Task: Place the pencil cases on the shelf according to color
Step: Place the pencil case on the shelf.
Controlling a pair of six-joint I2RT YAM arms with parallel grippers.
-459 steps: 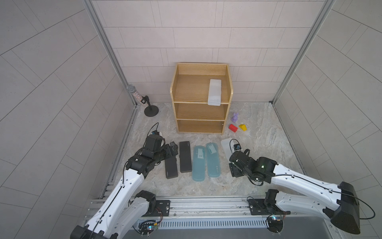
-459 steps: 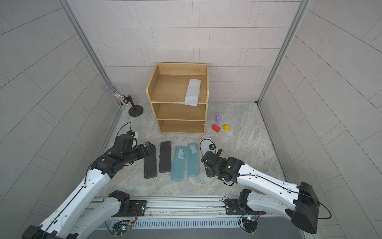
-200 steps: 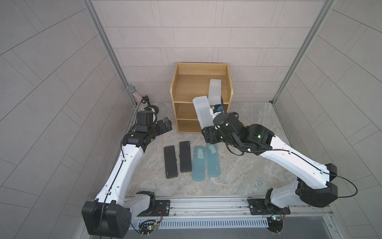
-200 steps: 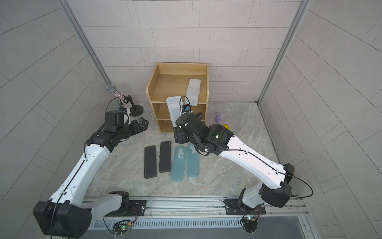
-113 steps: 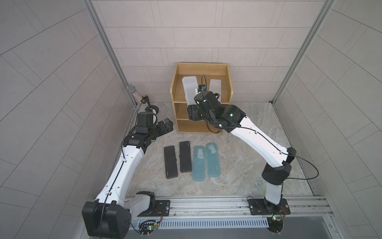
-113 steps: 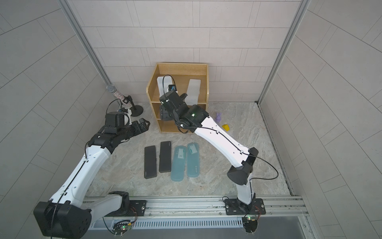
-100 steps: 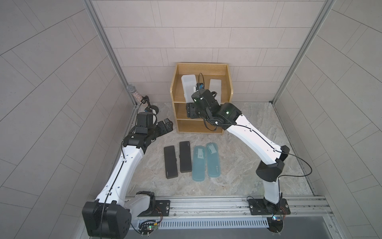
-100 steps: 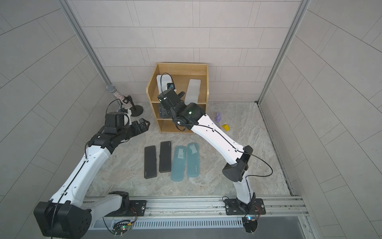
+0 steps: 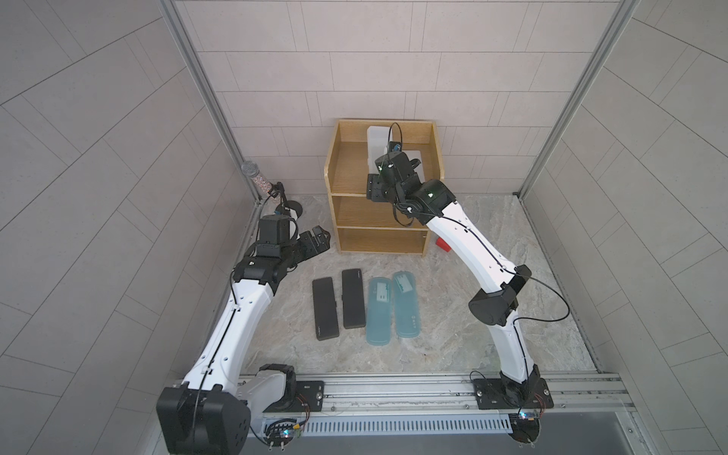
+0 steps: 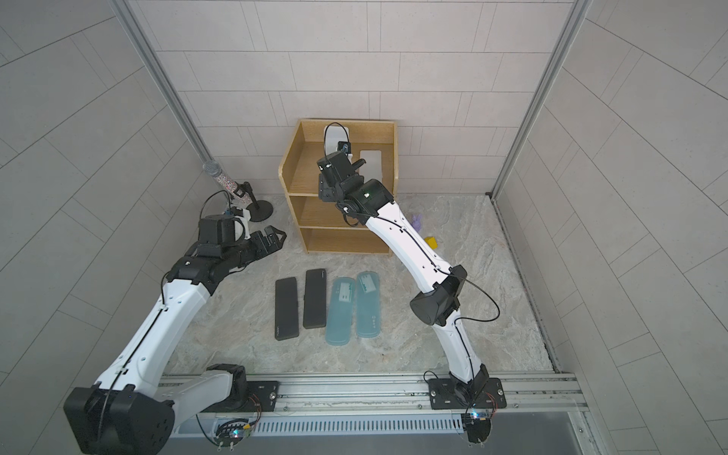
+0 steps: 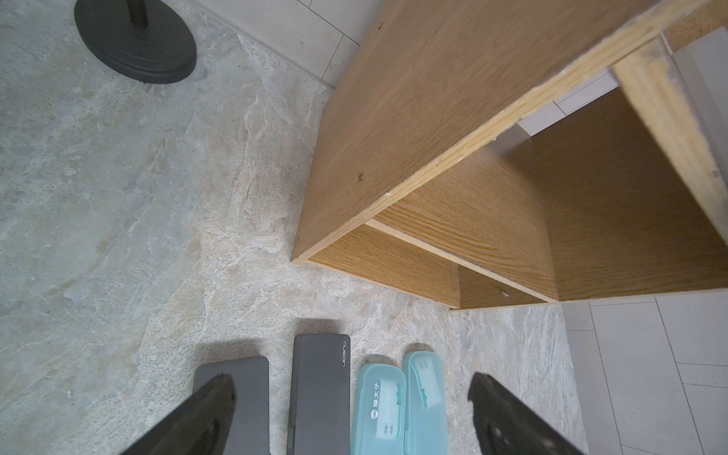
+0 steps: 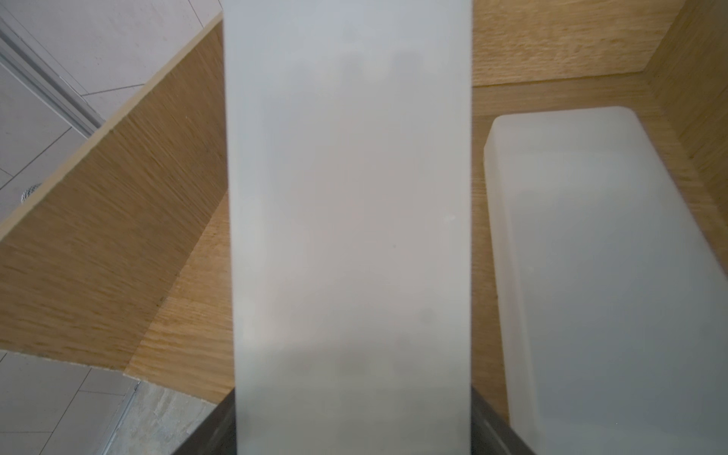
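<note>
Progress about a third: my right gripper [image 12: 354, 429] clamps one frosted white plastic pencil case [image 12: 350, 197] above the light-wood shelf [image 9: 333, 173] top level, upper centre, beside its shelved twin [image 12: 598, 275]; two matte black cases [image 9: 325, 308] and two translucent teal cases [image 9: 379, 311] lie unsorted mid-frame, left gripper [image 11: 351, 382] gaping, empty.

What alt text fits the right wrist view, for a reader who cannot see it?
A frosted white pencil case, gripped at its near end by the right gripper, fills the middle of the picture above the top level of the light-wood shelf. A second white case lies on that level beside it, close to the shelf's side wall.
</note>
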